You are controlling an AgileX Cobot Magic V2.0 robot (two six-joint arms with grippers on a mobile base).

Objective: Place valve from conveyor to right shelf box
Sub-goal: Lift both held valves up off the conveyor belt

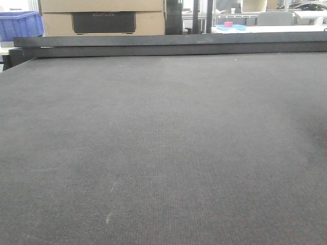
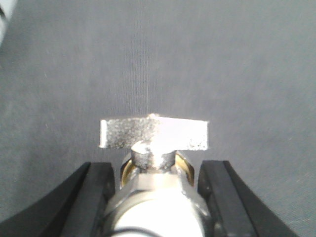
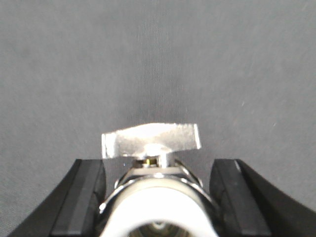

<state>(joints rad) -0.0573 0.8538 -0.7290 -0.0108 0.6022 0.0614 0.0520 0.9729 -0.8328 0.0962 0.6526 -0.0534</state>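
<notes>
Holding valve [image 2: 154, 134] tight in left jaws, pointing to 12 o'clock. Gripping second valve [image 3: 151, 139] in right jaws, pointing to 12 o'clock too. Both over dark conveyor [image 1: 163, 153].

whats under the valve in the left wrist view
Only the dark grey conveyor shows around the valve. The spot directly beneath is covered by the valve and the left gripper.
</notes>
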